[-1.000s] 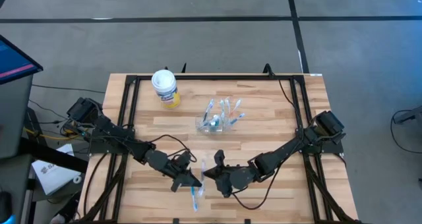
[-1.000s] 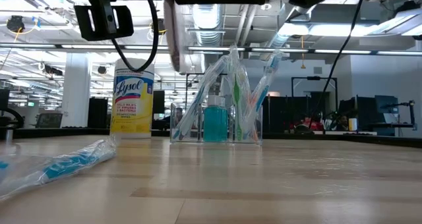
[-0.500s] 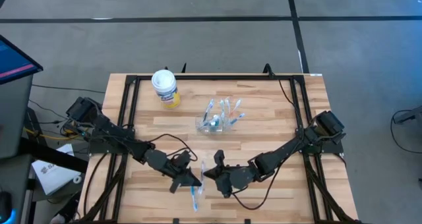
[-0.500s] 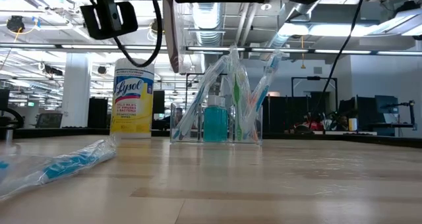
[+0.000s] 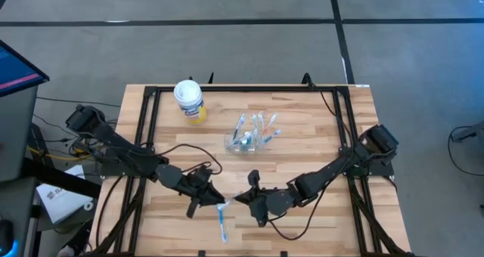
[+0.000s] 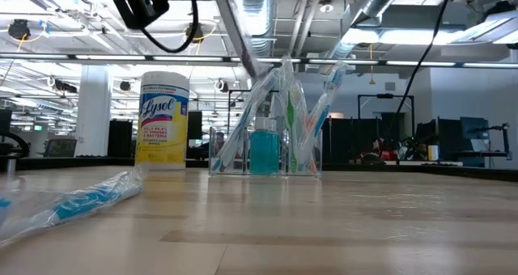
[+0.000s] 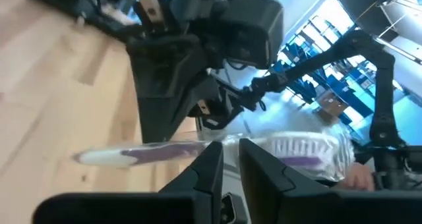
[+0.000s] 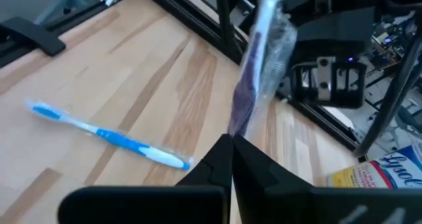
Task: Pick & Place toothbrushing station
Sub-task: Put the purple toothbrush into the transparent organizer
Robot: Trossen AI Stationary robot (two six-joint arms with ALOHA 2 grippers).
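Observation:
A purple-and-white toothbrush in a clear wrapper [image 8: 258,53] hangs above the table's near middle. My right gripper [image 8: 231,140] is shut on it. In the low view the toothbrush [image 6: 241,40] slants, with its lower end free in the air. My left gripper [image 7: 231,157] faces the right one, its fingers a narrow gap apart. The toothbrush's middle [image 7: 217,145] lies across its fingertips. A blue toothbrush [image 5: 221,225] lies flat on the table below. The clear cup [image 5: 246,141] with several toothbrushes stands farther back. My right gripper pinches the wrapped toothbrush at its purple handle part [image 8: 239,122] between its two fingers. The toothbrush rises steeply away from the fingertips, clear of the table. My left gripper has the toothbrush's middle at its fingertips [image 7: 210,159]; whether they touch it, I cannot tell.
A white tub with a yellow label [image 5: 189,100] stands at the far left of the table. Black frame rails [image 5: 147,128] run along the left, right and far edges. The wrapped blue toothbrush [image 6: 81,202] lies close to the near edge.
My left gripper has risen, drawn a little toward the table's left edge and rolled about its own axis. The wrapped toothbrush, upright a second ago, now slants, its lower end swung toward the right. My right gripper has kept its place.

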